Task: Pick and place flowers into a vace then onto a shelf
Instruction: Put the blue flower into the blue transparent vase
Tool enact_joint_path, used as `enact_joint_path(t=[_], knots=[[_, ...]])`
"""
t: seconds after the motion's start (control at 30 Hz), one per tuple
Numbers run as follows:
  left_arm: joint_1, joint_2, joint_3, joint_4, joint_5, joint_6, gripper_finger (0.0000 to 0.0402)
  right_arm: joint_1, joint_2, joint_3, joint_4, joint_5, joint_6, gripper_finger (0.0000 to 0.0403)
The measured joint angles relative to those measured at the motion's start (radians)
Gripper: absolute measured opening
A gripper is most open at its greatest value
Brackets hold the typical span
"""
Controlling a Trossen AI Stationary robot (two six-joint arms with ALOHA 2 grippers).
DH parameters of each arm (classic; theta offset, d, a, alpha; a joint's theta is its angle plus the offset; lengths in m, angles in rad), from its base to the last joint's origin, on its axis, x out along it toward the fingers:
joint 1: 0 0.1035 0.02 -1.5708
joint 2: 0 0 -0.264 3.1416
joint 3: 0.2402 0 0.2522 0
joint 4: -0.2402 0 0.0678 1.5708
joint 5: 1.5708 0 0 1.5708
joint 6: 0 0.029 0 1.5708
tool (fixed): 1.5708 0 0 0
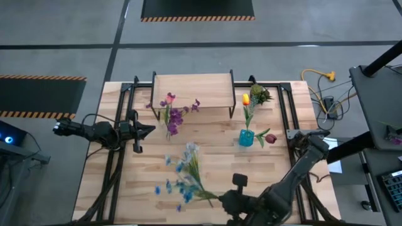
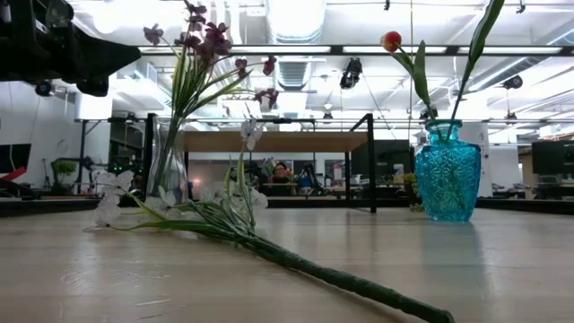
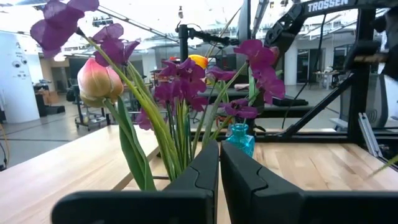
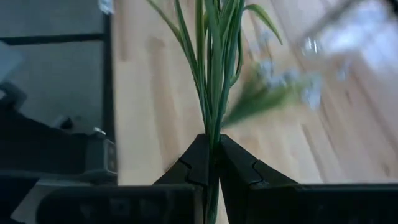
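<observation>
A bunch of blue and white flowers [image 1: 184, 176] lies on the table's near middle, blooms toward the far left, also seen in the low view [image 2: 235, 224]. My right gripper [image 1: 221, 199] is shut on the stems of a second blue bunch. Purple flowers [image 1: 173, 114] stand in a clear vase [image 2: 169, 170] in front of the shelf [image 1: 191, 90]. A blue vase [image 1: 246, 138] to the right holds an orange tulip [image 1: 245, 99] and a dark red bloom [image 1: 271, 139]. My left gripper [image 1: 146, 130] is shut, hovering left of the purple flowers [image 3: 186, 81] and touching nothing. My right gripper [image 4: 211, 163] pinches the second bunch's green stems [image 4: 212, 134] near their cut end between its two fingers. It comes from the table's near right, roughly along the stems. The stems [image 2: 296, 260] are held above the table top.
A green spiky sprig [image 1: 260, 95] lies by the shelf's right end. Black frame rails [image 1: 284, 110] run along the table's left and right sides. Bare wood shows between the two vases and at the near left. People and desks show far behind in the low view.
</observation>
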State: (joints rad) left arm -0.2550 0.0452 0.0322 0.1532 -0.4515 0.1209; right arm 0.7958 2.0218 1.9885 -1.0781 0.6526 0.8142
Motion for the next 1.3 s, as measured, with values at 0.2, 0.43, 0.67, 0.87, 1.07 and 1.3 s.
enact_joint_path(t=[0.2,0.43,0.67,0.87,1.07,1.3], knots=[[0.000,0.000,0.000,0.000,0.000,0.000,0.0000,0.002,-0.091,-0.152,0.196,0.026,-0.171,0.0013],[0.000,0.000,0.000,0.000,0.000,0.000,0.0000,-0.024,-0.236,-0.560,0.634,0.005,-0.220,0.0013],[0.000,0.000,0.000,0.000,0.000,0.000,0.0000,-0.060,-0.389,-0.960,1.271,-0.018,-0.530,0.0013],[0.000,0.000,0.000,0.000,0.000,0.000,0.0000,-0.148,-0.460,-1.245,1.736,-0.018,-0.769,0.0013],[0.000,0.000,0.000,-0.009,0.000,-0.016,0.0000,-0.212,-0.487,-1.379,1.932,-0.021,-0.870,0.0013],[0.000,0.007,0.000,-0.013,0.000,-0.037,0.0000,-0.188,-0.574,-1.433,1.927,0.130,-0.956,0.0013]])
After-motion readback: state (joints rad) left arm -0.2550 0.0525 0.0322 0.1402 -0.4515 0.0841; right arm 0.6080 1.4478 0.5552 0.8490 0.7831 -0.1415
